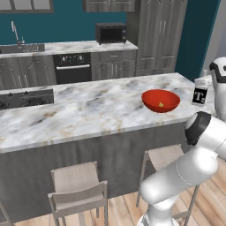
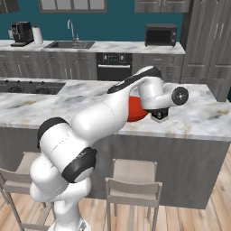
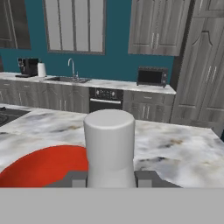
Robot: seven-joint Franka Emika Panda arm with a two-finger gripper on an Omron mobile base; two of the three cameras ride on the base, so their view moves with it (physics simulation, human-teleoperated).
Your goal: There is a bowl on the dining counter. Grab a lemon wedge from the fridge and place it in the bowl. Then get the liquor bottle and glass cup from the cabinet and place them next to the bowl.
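Holding the small pale liquor bottle with the black "T" label [image 1: 201,92] upright just right of the wide glossy red bowl [image 1: 160,100], above the far-right end of the white-and-grey marble bench [image 1: 84,110] in the left base view; kept vertical presumably so it can be set straight down beside the bowl. A small yellow speck inside the bowl is probably the lemon wedge, too small to confirm. Can't tell from here whether the bottle base touches the marble. Right base view: the arm crosses in front of the bowl [image 2: 135,110], and the gripper [image 2: 159,115] sits low over the bench [image 2: 198,118] just right of it; bottle's lower part shows just below the wrist. Hand view: the bottle's pale cap and neck [image 3: 109,146] rise between the dark gripper [image 3: 109,178] fingers, partly closed and pinching it on both sides, with the bowl [image 3: 43,168] low left. Glass cup step looks not yet done.
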